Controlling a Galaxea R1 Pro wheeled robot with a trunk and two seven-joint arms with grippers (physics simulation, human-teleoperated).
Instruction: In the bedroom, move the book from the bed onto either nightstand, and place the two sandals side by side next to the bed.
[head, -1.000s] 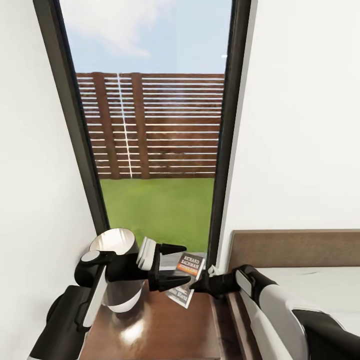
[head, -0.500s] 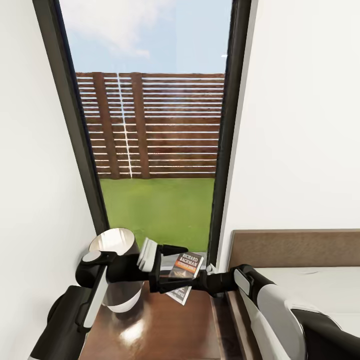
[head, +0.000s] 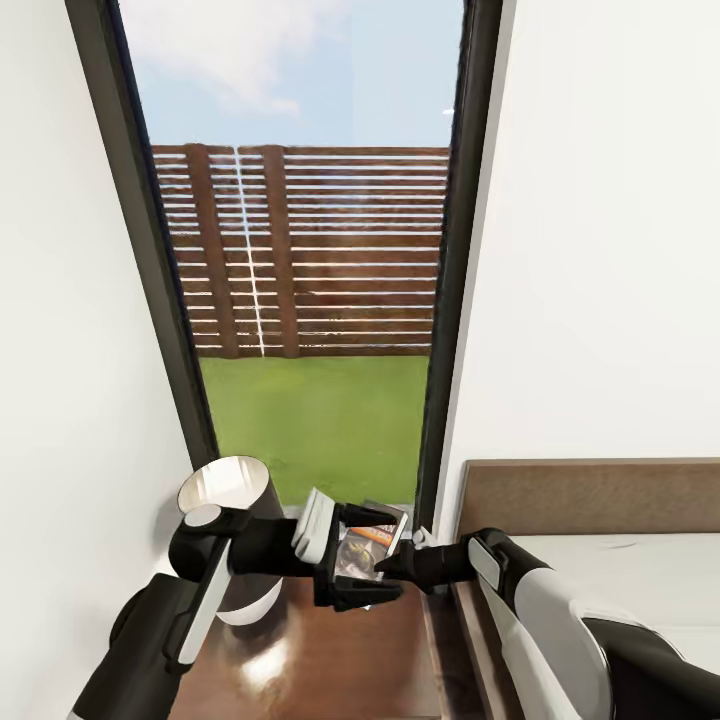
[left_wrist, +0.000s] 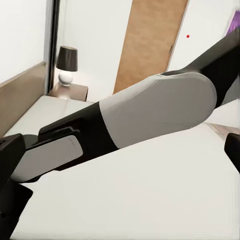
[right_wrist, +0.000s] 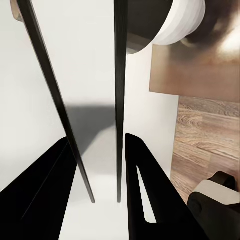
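The book (head: 358, 548), with its orange band showing, hangs just above the dark brown nightstand (head: 330, 650) beside the bed's headboard (head: 590, 495). My right gripper (head: 390, 568) comes in from the bed side and is shut on the book's edge. From the other side, my left gripper (head: 368, 555) is open, with one finger above the book and one below it, not closing on it. In the left wrist view my right forearm (left_wrist: 150, 115) crosses over the pale mattress (left_wrist: 125, 200). The two sandals are out of view.
A lamp (head: 232, 540) with a black shade and white base stands on the nightstand's left half, close behind my left wrist. A tall window (head: 310, 300) rises behind. Across the bed stand another nightstand (left_wrist: 70, 92) with a lamp (left_wrist: 66, 60), and a wooden door (left_wrist: 150, 45).
My left gripper has slid right until its open fingers straddle the book. The right gripper has stayed almost still, and the book has tipped a little in its grasp.
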